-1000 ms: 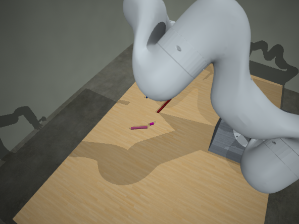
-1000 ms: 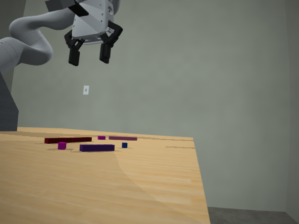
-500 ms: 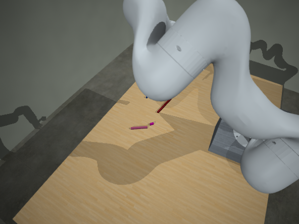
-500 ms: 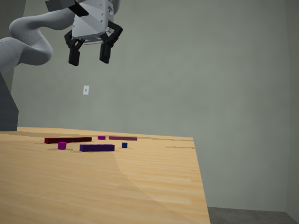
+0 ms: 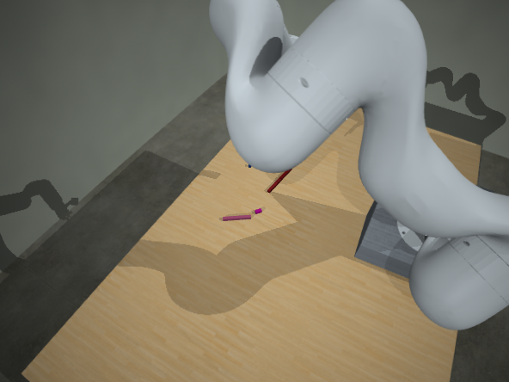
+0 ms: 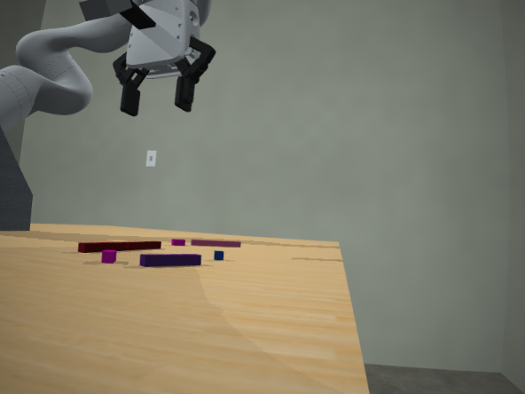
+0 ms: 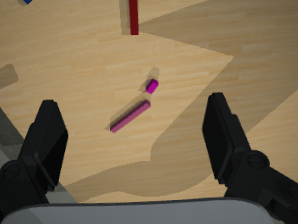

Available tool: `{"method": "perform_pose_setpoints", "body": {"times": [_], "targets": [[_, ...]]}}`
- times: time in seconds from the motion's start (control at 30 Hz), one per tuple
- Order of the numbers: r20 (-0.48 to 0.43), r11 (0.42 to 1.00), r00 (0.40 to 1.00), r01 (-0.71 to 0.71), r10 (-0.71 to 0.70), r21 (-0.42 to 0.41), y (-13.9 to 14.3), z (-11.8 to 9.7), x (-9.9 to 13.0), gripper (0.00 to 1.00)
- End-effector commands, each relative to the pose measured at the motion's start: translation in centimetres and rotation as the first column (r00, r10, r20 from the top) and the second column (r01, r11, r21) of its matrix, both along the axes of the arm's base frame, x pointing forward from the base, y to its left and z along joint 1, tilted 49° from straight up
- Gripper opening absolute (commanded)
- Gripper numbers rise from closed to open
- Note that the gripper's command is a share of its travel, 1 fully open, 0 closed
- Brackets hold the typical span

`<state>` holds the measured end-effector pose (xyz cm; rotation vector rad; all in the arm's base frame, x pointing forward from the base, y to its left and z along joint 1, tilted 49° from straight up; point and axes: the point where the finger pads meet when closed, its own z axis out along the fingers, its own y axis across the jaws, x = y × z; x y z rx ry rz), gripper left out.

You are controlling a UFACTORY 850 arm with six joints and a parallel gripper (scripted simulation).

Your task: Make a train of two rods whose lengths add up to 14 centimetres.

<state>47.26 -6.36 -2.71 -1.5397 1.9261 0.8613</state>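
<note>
Dark red rods (image 5: 279, 181) (image 6: 115, 247) (image 7: 134, 17) lie flat at left, end to end, a thin seam between them.

Nearest, a deep purple rod (image 6: 170, 260) lies right of a stubby magenta rod (image 6: 109, 256); a small blue rod (image 5: 249, 166) (image 6: 218, 256) (image 7: 27, 1) sits farther right. Beyond the red line, another magenta rod (image 5: 258, 211) (image 6: 178, 242) (image 7: 152, 86) lies near a dusky pink one (image 5: 236, 218) (image 6: 215, 243) (image 7: 130, 116). The gripper (image 6: 157, 111) (image 7: 133, 114) hangs high above, fingers spread wide.

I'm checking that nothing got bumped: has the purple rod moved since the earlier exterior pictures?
No. The purple rod lies in the same place against the table's edge, so there is no direction to give.
</note>
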Motion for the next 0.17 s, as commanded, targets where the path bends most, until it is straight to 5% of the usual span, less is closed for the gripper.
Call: {"method": "perform_pose_setpoints", "body": {"times": [0.0,0.13], "targets": [[0.001,1.0,1.0,0.001,-0.001,-0.001,-0.08,0.04,0.07,1.0],[0.001,1.0,1.0,0.001,-0.001,-0.001,-0.08,0.04,0.07,1.0]]}}
